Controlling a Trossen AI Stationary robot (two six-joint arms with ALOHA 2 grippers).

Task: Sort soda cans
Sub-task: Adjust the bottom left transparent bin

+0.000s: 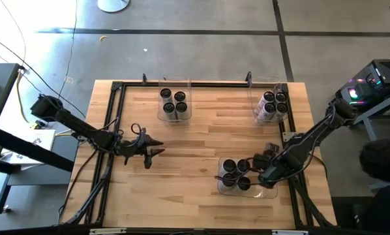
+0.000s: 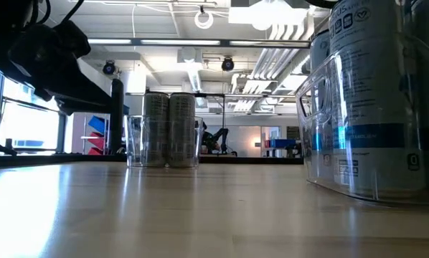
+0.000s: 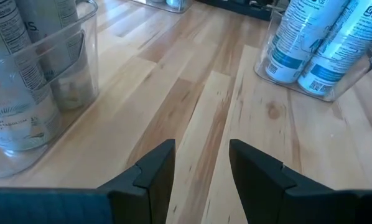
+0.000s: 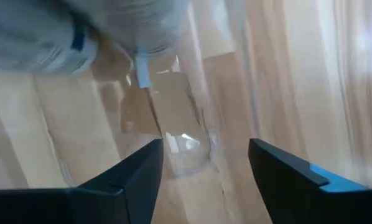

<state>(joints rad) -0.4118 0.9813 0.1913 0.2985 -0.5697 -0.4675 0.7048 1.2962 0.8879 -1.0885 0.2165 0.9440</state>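
The soda cans stand upright in three clear bins. One bin is at the far edge left of the middle, one at the far right, and one at the near right. My right gripper hangs over the right end of the near right bin. It points down and is open; the right wrist view shows nothing between its fingers, only the bin's bare floor. My left gripper hovers over the bare table on the left, open and empty, pointing toward the right.
A black frame runs around the tabletop. Bare wood lies between the three bins. The low view has the near right bin close up and the far bin behind. A person's head shows past the right edge.
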